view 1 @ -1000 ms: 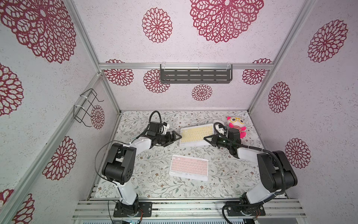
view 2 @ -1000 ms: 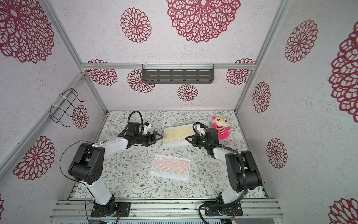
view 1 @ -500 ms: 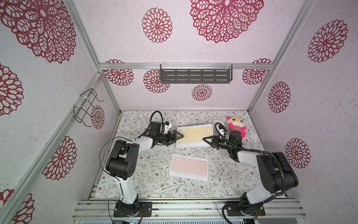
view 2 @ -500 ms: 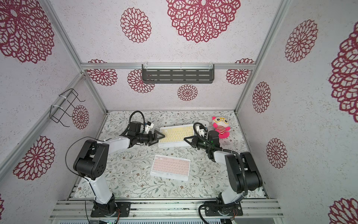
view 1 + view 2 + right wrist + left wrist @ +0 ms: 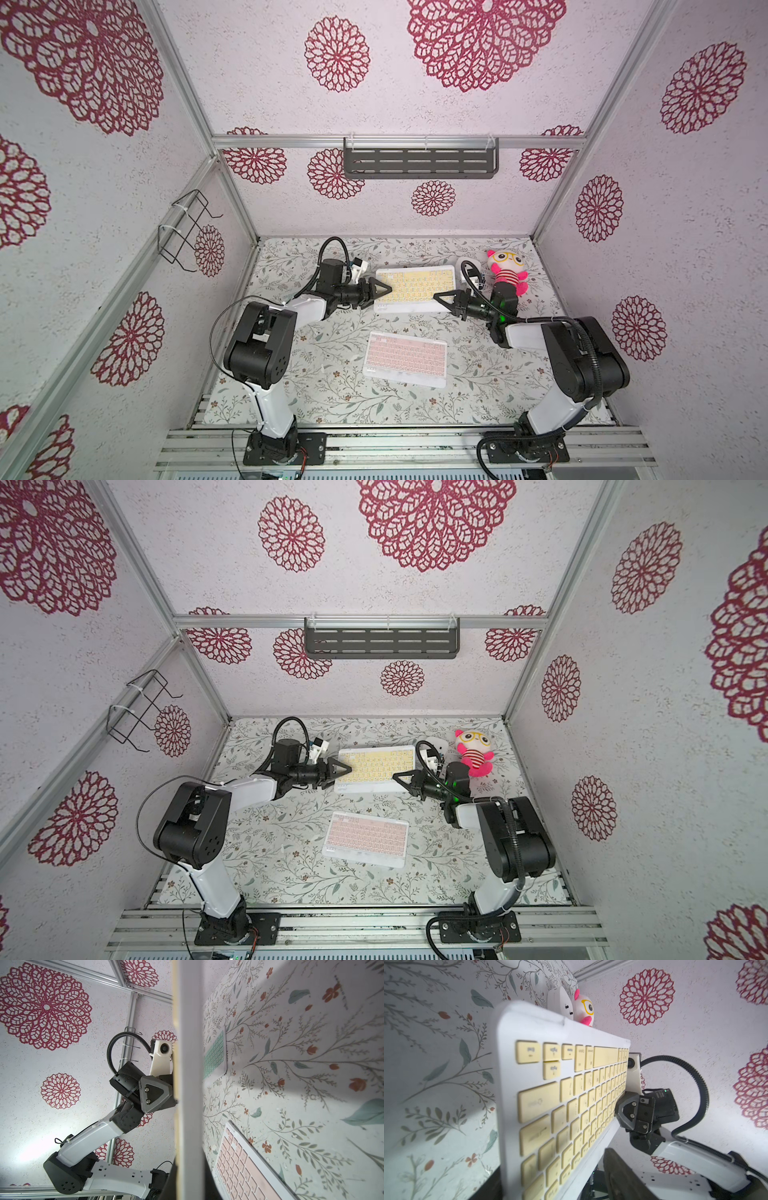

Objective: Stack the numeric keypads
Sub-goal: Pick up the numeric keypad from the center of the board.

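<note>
Yellow keypad point(image 5: 411, 289), white frame with rounded corners, pale yellow keys

Smooth matt plastic frames on the yellow keypad point(image 5: 411, 289) and pink keypad point(image 5: 405, 359); plush toy point(image 5: 508, 276) at the yellow one's two o'clock, fuzzy cloth; table cover point(image 5: 332, 386) matt; wall shelf point(image 5: 419, 163) dark matt metal

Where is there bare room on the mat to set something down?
Free: the front strip between the pink keypad and the rail, and the mat on either side of that keypad. Crowded: the back, where the left gripper and right gripper flank the yellow keypad, with the plush toy and white gadget behind the right one.
</note>
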`<control>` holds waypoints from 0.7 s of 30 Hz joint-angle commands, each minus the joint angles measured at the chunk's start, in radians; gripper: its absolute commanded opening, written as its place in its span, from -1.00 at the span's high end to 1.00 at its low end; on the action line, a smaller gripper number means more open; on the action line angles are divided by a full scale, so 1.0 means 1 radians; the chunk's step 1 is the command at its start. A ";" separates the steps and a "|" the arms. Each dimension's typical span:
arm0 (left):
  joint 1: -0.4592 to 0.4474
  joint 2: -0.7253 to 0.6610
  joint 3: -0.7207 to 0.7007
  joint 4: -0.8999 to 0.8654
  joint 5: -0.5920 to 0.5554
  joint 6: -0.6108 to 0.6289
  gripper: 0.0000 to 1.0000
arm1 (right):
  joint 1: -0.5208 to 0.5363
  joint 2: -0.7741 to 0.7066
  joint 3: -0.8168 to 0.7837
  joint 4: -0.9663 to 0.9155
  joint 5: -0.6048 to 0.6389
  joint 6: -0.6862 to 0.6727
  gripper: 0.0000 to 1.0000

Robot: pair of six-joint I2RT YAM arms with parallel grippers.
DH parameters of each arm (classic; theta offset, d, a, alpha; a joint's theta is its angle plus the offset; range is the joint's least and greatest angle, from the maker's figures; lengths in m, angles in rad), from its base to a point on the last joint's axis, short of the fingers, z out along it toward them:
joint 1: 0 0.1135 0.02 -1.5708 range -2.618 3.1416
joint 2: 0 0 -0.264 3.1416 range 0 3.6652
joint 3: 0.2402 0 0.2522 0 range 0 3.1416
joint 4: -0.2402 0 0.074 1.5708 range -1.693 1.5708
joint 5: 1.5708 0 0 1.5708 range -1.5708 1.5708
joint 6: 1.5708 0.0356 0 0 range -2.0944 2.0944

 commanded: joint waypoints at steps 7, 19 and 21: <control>-0.007 -0.084 -0.036 0.115 0.005 -0.070 0.35 | 0.005 0.047 0.001 0.218 -0.026 0.086 0.79; -0.008 -0.154 -0.119 0.264 0.023 -0.189 0.66 | 0.006 0.050 -0.032 0.225 0.012 0.110 -0.28; -0.008 -0.177 -0.131 0.267 0.026 -0.197 0.67 | 0.004 0.017 -0.029 0.124 0.031 0.062 -0.43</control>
